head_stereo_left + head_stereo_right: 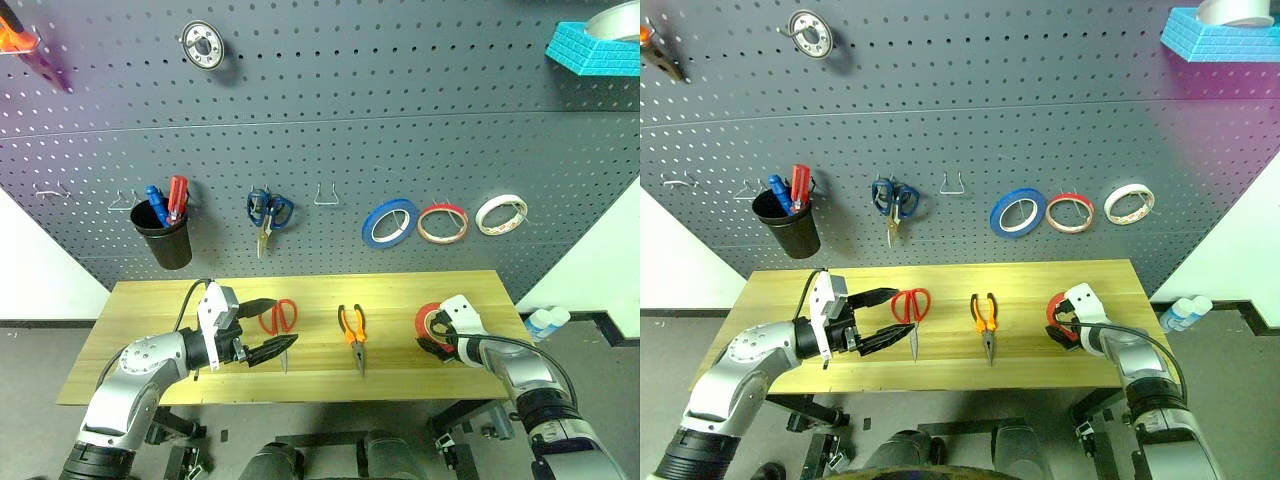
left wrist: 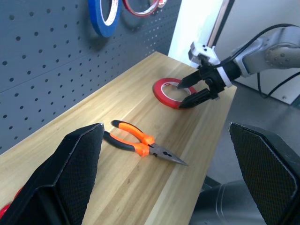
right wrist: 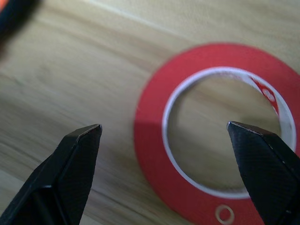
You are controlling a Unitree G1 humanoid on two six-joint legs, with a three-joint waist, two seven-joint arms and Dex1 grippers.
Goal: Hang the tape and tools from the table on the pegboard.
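Observation:
The wide red tape [image 1: 428, 318] lies flat near the right end of the table [image 1: 182, 388]. My right gripper [image 1: 437, 339] is open and tilted down over it. In the right wrist view one finger [image 3: 70, 173] is outside the ring [image 3: 152, 157] and the other finger [image 3: 269, 164] is over its hole. Whether they touch it I cannot tell. Red-handled scissors [image 1: 281, 318] and orange-and-black pliers [image 1: 352, 328] lie mid-table. My left gripper [image 1: 278, 328] hangs open just left of the scissors, holding nothing. The pegboard [image 1: 330, 120] rises behind the table.
On the pegboard hang a blue roll [image 1: 388, 222], a thin red roll [image 1: 442, 222], a whitish roll [image 1: 501, 213], blue-handled scissors [image 1: 267, 212] and a black cup [image 1: 165, 238] with red and blue screwdrivers. A bare hook [image 1: 326, 195] sits between scissors and rolls.

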